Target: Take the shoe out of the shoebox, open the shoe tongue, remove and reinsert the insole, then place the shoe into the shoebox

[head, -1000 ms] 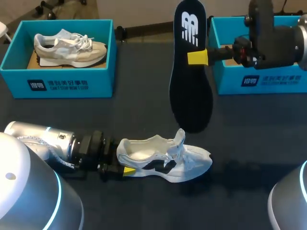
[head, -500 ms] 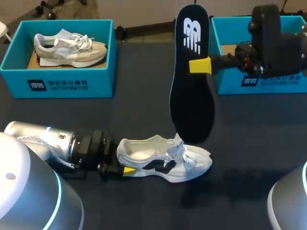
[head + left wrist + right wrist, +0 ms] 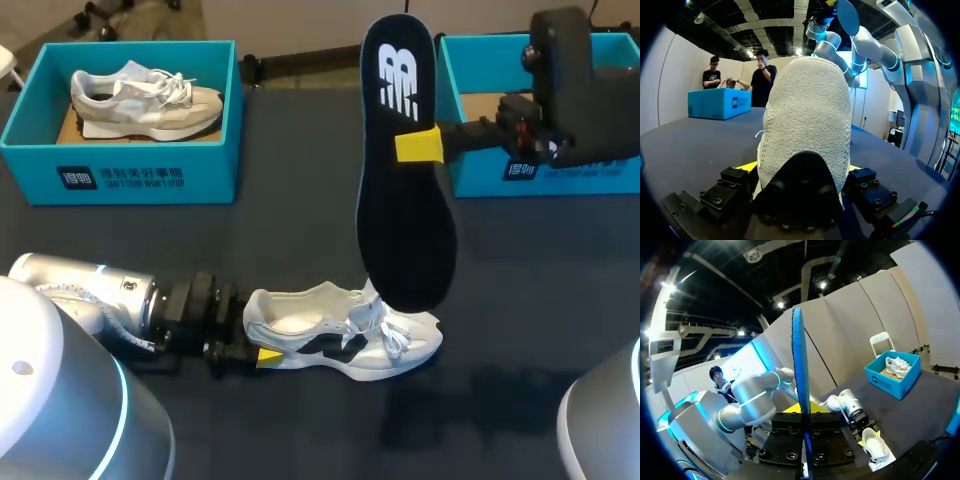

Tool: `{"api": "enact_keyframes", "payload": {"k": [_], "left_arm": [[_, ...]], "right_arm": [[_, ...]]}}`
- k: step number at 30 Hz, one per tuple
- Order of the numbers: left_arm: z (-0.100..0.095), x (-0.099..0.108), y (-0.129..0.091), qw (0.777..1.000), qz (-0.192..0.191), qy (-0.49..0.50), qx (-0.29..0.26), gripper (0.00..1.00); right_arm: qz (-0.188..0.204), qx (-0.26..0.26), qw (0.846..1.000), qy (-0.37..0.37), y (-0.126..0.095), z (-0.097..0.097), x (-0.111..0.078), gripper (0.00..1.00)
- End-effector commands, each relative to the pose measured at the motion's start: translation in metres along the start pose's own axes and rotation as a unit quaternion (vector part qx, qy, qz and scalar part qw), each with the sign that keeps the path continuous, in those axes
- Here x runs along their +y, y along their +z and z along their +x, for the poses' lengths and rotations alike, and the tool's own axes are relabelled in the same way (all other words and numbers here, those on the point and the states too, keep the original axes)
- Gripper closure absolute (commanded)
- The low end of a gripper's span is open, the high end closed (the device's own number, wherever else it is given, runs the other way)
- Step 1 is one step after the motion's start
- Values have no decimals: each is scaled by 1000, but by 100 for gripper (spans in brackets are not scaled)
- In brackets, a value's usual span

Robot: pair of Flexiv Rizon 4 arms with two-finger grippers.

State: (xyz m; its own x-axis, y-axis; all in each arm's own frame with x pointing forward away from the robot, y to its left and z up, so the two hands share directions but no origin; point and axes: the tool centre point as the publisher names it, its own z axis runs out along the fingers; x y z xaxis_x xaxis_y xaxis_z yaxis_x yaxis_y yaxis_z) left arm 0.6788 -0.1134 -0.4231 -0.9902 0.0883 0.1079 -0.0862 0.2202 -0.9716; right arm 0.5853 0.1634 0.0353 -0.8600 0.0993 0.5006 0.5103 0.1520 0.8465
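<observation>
**A:** Head view first: where do we have the shoe?

**B:** On the table, outside both boxes, standing on its sole with the toe toward our right side. Our left gripper is clamped on the heel. The left wrist view shows a yellow tip on either side of it.

**A:** And the insole?

**B:** Out of the shoe, held upright by our right gripper, whose fingers are pinched on its middle. Its lower end hangs over the laces. It does not touch them.

**A:** The boxes?

**B:** The left box holds another shoe. The right box sits behind our right arm.
</observation>
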Motion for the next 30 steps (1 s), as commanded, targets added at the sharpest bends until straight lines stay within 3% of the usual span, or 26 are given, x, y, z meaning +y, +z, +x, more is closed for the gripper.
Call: {"api": "enact_keyframes", "payload": {"k": [1,19,20,21,22,30], "left_arm": [[0,0,0,1000,0,0,-1,100],[-2,3,-1,1000,-12,-1,2,100],[-1,4,-1,1000,-11,-4,3,47],[-1,4,-2,1000,-10,-5,2,27],[-2,3,-3,1000,-9,-7,-1,0],[-6,2,-15,1000,-19,-14,-12,0]], "right_arm": [[0,1,1000,1,3,-2,0,100],[0,1,1000,1,3,-2,0,100],[0,1,1000,1,3,-2,0,100],[0,1,1000,1,3,-2,0,100],[0,1,1000,1,3,-2,0,100],[0,1,1000,1,3,-2,0,100]]}}
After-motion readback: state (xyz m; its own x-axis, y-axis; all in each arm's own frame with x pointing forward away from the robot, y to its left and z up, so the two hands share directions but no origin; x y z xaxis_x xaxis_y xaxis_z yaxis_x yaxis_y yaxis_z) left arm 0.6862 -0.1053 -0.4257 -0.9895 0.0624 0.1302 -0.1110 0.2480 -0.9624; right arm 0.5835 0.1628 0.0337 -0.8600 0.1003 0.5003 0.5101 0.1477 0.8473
